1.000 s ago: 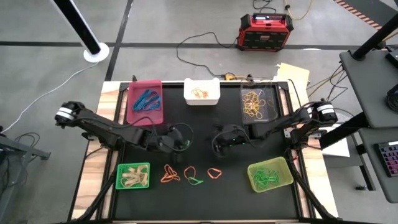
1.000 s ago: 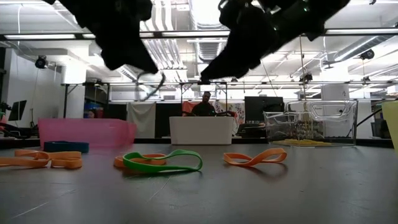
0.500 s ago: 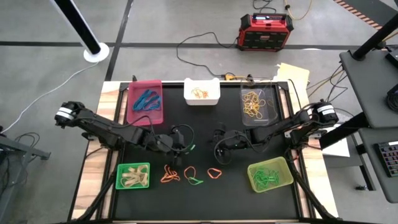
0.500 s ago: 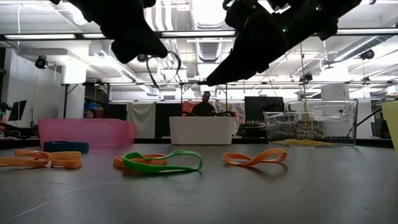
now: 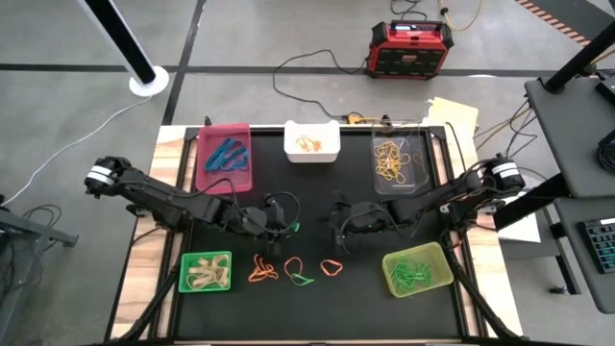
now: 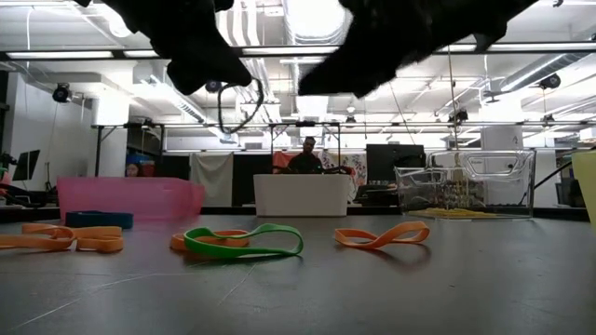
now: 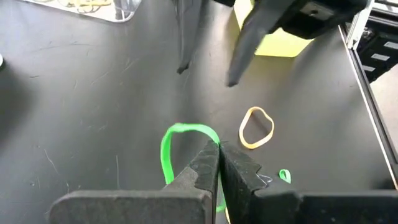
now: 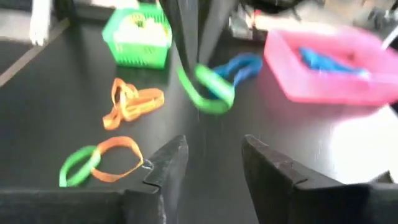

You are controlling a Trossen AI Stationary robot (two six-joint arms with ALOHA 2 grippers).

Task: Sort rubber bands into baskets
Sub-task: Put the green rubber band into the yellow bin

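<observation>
The left pincer (image 7: 217, 163) is clamped on a green rubber band (image 7: 177, 143), held clear above the middle of the black tabletop (image 5: 307, 187). Facing it, just beside, the right pincer (image 8: 208, 158) has its fingers apart and holds nothing. The band likely weighs almost nothing; it is limp and stretchy, so it sags into a loop, best pinched across one strand. More rubber bands (image 5: 288, 269) lie loose below, between the bright green basket (image 5: 207, 272) and the yellow-green basket (image 5: 417, 269).

Left pincer (image 5: 288, 227) clamped shut, raised, at centre; right pincer (image 5: 336, 223) at its 3 o'clock, fingers parted.
</observation>
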